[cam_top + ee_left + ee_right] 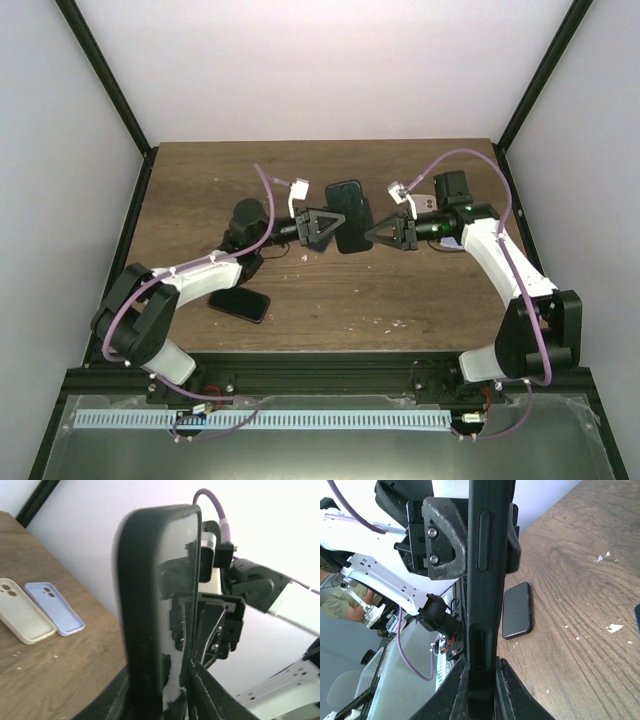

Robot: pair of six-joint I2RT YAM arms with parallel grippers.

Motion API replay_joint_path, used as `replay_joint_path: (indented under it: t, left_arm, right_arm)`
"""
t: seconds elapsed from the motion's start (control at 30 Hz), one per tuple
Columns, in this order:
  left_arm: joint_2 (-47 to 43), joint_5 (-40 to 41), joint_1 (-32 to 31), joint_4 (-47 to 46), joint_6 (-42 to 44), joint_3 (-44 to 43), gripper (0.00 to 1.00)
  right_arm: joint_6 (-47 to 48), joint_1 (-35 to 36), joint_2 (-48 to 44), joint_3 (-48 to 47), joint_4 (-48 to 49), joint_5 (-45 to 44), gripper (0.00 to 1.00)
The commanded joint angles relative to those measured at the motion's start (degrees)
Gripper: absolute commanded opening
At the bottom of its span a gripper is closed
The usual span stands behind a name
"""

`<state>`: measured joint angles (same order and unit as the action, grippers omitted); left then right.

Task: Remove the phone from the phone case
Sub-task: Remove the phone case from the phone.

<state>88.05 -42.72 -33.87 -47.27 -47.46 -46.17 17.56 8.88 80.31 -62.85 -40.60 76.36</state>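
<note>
A phone in a black phone case hangs in the air over the middle of the table, held by my right gripper. My left gripper is closing on its left side and my right gripper grips its right side. In the left wrist view the case's black edge and the glossy screen stand upright between my left gripper's fingers. In the right wrist view the case's side with its button covers runs straight up from my right gripper, which is shut on it.
A second dark phone lies flat on the wooden table by the left arm, the same phone showing in the right wrist view. A cream case and a lavender case lie side by side on the table.
</note>
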Motion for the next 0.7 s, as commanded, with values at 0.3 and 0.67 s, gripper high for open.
replay_joint_path:
  t: [0.3,0.67]
  left_arm:
    - [4.2,-5.2,0.7,-18.9,-10.8,-1.0,0.07]
    - [3.0,-14.0,5.0,-20.3,-18.4,-1.9,0.00]
  right_arm:
    - [2.1,1.4,0.1,-0.9,0.2,3.0,0.01]
    - [33.7,1.6,1.5,-10.3,-24.7,-2.9,0.53]
